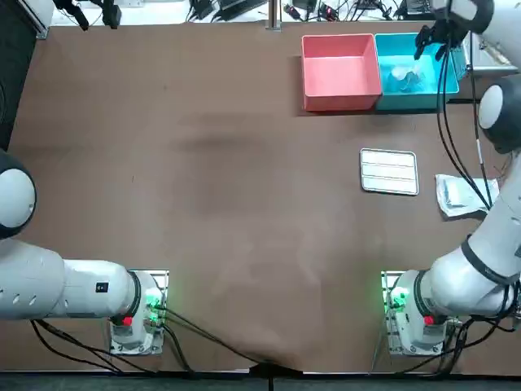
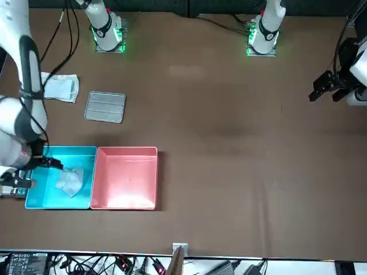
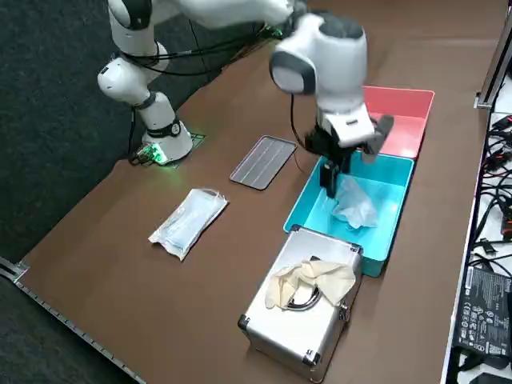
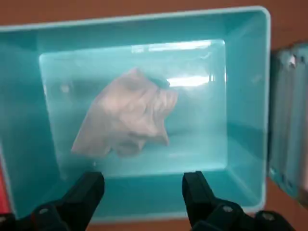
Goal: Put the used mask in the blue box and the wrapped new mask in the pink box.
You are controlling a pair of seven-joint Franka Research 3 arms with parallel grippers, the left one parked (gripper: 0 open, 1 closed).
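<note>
The right hand (image 4: 142, 185) hangs released, holding nothing, over the blue box (image 1: 411, 101), which sits at 1 o'clock on the worktop (image 1: 228, 187) in the top view. The used mask (image 4: 125, 118) lies crumpled inside that box. The pink box (image 1: 338, 72) adjoins it at 9 o'clock. The wrapped new mask (image 1: 464, 195) lies at 3 o'clock.

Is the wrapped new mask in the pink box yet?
No, the pink box holds nothing; the wrapped mask lies on the table while the right tool hovers open over the blue box.
</note>
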